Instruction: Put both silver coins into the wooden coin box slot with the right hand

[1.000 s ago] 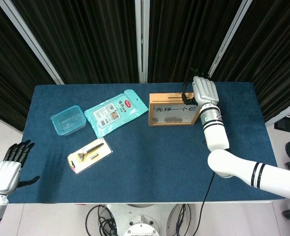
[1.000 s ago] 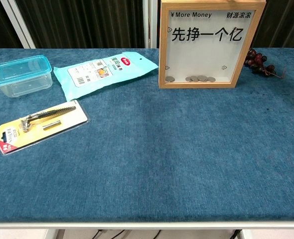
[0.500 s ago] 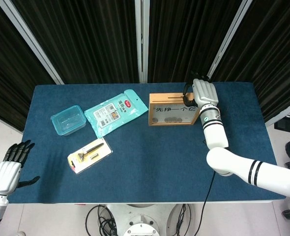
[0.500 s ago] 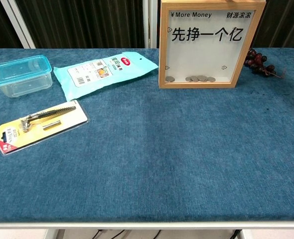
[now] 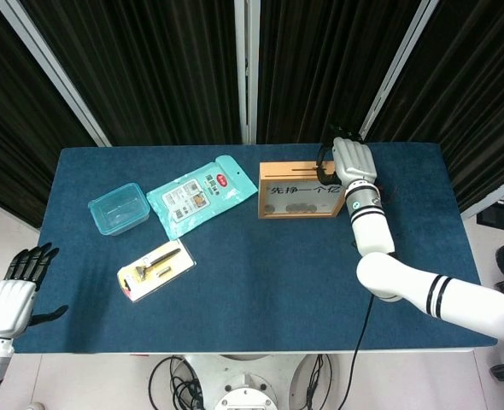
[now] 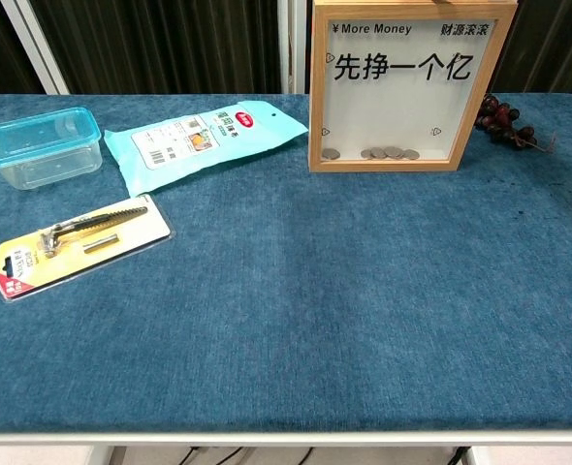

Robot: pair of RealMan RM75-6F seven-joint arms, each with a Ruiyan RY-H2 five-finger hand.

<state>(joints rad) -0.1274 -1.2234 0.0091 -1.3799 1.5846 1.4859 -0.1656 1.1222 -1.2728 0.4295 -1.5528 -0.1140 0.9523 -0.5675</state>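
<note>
We see the wooden-framed, glass-fronted coin box standing upright on the blue cloth-covered table, with several silver coins lying at its bottom. Our right hand hovers at the box's right top corner; whether its fingers pinch anything, we cannot tell. Well left of the box, off the table's corner, our left hand hangs with fingers spread, holding nothing.

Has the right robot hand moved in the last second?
Barely. The right robot hand has sunk slightly, staying at the wooden coin box's top corner.
</note>
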